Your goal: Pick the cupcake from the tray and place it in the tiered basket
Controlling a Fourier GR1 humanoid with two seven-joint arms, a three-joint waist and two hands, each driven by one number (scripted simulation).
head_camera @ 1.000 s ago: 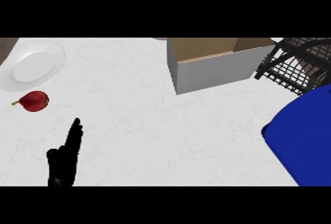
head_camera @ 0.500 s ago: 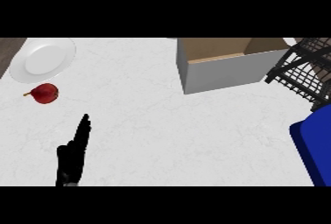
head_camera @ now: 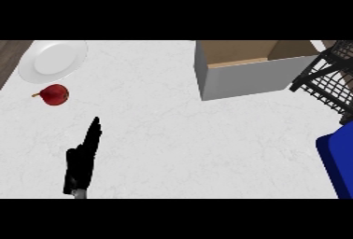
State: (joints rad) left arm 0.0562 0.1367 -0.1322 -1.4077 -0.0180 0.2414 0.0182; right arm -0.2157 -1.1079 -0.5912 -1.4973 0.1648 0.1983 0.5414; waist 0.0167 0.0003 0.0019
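Head view over my kitchen counter [head_camera: 207,149], its pale top filling the scene: a grey-walled cardboard box [head_camera: 251,70] stands open at upper right, and beside it the black wire basket [head_camera: 328,79] runs off the right edge. Below the basket, a blue slab [head_camera: 338,158] at the edge is, I judge, the tray, mostly cut off. At upper left sits a white plate [head_camera: 53,59], with a red pear [head_camera: 53,94] just below it. My left hand [head_camera: 81,161] rests at lower left, fingers straight and released, holding nothing. My right hand is out of shot, so I cannot tell the state of its fingers. The cupcake shows nowhere; presumably it sits on the hidden part of the tray. I judge the pick has not begun. The next move calls for bringing the tray into view and reaching it with the right hand.
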